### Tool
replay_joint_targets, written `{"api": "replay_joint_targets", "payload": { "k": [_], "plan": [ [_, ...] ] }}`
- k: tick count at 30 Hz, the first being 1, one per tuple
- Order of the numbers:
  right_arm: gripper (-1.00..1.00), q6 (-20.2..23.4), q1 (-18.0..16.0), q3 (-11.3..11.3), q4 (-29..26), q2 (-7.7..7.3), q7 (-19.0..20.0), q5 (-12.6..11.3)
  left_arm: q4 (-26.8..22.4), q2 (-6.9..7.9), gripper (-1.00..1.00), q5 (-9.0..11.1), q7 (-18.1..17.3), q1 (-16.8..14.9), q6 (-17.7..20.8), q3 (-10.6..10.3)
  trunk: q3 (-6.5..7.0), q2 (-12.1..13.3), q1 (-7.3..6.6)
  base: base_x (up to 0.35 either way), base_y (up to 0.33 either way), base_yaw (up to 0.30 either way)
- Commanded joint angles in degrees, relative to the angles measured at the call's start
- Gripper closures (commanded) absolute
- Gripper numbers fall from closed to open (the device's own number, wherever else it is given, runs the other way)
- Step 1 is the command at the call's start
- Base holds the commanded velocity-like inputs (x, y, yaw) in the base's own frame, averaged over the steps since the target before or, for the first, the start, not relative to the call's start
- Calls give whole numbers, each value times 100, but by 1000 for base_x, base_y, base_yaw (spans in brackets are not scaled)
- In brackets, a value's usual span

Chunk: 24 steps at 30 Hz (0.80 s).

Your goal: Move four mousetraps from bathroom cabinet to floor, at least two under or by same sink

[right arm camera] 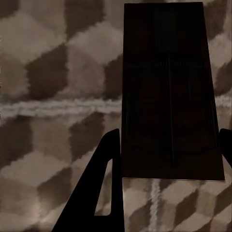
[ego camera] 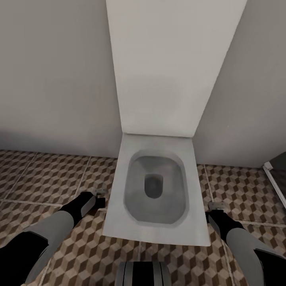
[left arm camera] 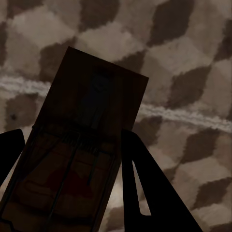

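Wall (ego camera: 51,79) fills my head view above the cube-patterned bathroom floor (ego camera: 43,174). Next, I see a white toilet (ego camera: 157,186) standing open between my arms. My left gripper (left arm camera: 72,164) clamps one mousetrap (left arm camera: 77,159) above the tiles, and my right gripper (right arm camera: 166,159) clamps another mousetrap (right arm camera: 169,92).

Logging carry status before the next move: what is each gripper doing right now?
Left gripper: shut on a mousetrap, above the tiled floor.
Right gripper: shut on another mousetrap.
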Motion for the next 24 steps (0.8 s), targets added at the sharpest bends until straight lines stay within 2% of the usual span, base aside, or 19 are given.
{"api": "replay_joint_targets", "payload": {
  "k": [1, 4, 20, 24],
  "plan": [
    [100, 9, -2, -38, -9, 6, 19, 50, -16, 7, 100, 61, 35, -1, 24, -37, -26, -3, 2, 0, 0, 0],
    [100, -17, 1, -37, -9, 13, 20, 50, -16, 9, 100, 61, 35, 0, 22, -37, -92, -7, 9, 0, 0, 0],
    [100, -26, 0, -37, -9, 15, 22, 50, -16, 9, 100, 61, 35, -1, 22, -31, -92, -7, 9, 0, 0, 0],
    [100, -26, 1, -37, -7, 15, 22, 50, -16, 11, 100, 61, 35, 0, 22, -27, -181, -12, 20, 0, 0, 0]
  ]
}}
